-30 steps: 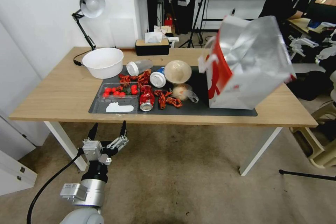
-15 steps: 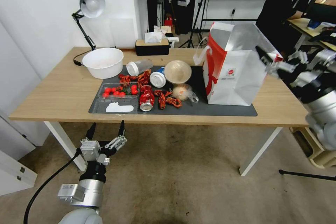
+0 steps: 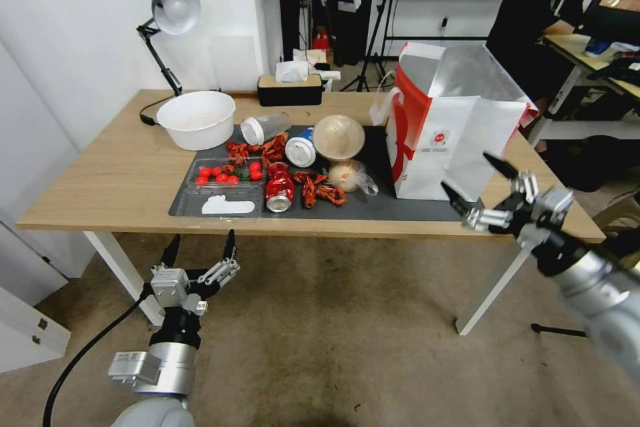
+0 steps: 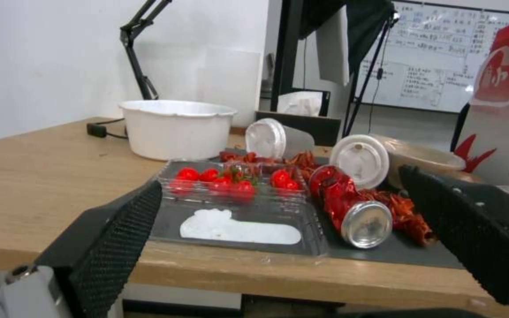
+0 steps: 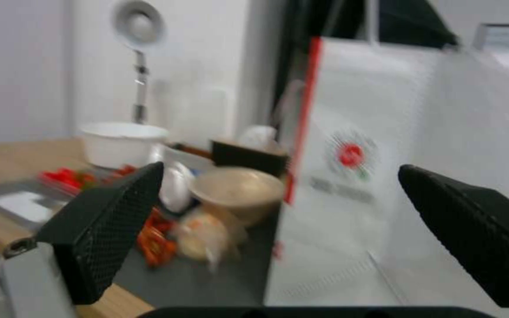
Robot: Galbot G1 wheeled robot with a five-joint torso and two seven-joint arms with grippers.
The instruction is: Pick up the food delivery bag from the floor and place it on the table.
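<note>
- Worn beige floor [image 3: 347,347] spreads under a long light-wood table [image 3: 107,180] with white legs and a dark grey mat [image 3: 400,210] on top.
- On the mat's right end, the food delivery bag [image 3: 453,140] stands upright, red side panel facing the clutter, silver foil lining showing at its open top.
- Beside it on the mat lie a small clear bag of food [image 3: 350,177], a beige bowl [image 3: 339,137], a crushed red can [image 3: 280,192] and a tray of tomatoes [image 3: 227,177]; a white bowl [image 3: 197,119] sits on the bare wood.
- Right gripper [image 3: 481,187] hangs at the table's front edge, just clear of the bag, fingers spread wide and empty.
- Left gripper [image 3: 200,250] hovers low before the table's left end, fingers wide apart, holding nothing.
</note>
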